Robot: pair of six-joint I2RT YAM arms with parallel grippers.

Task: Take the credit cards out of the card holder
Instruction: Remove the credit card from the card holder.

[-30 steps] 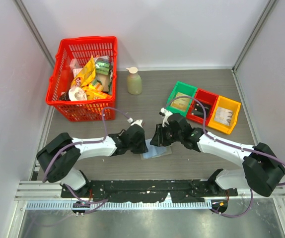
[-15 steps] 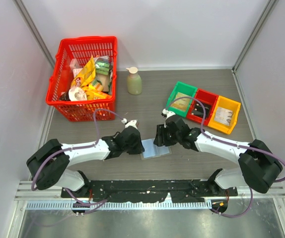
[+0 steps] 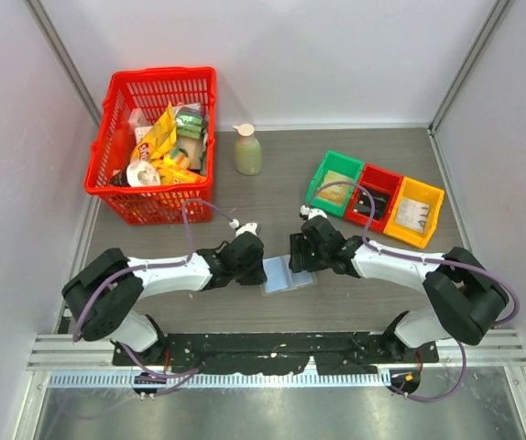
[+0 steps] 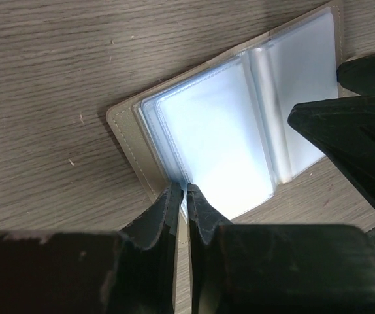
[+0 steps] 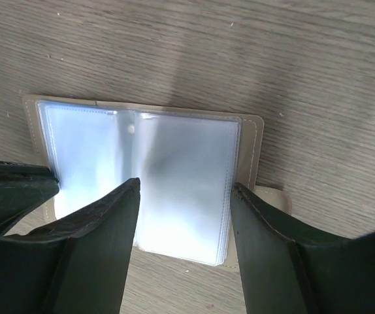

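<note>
Where the overhead view hides the fingertips, the wrist cameras show them: left gripper (image 4: 182, 191) pinched almost shut on the holder's (image 4: 220, 131) edge, right gripper (image 5: 184, 186) spread wide astride its other panel. The holder lies open on the table (image 5: 253, 52).

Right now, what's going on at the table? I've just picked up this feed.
Both arms are working on the card holder, which lies open and flat on the table between them. The left gripper has its fingers nearly together at the holder's edge, apparently pinching it by the clear sleeves. The right gripper is open, its fingers straddling the other page without gripping it. No credit card is out on the table, and the sleeves glare too much to show what they hold.
</note>
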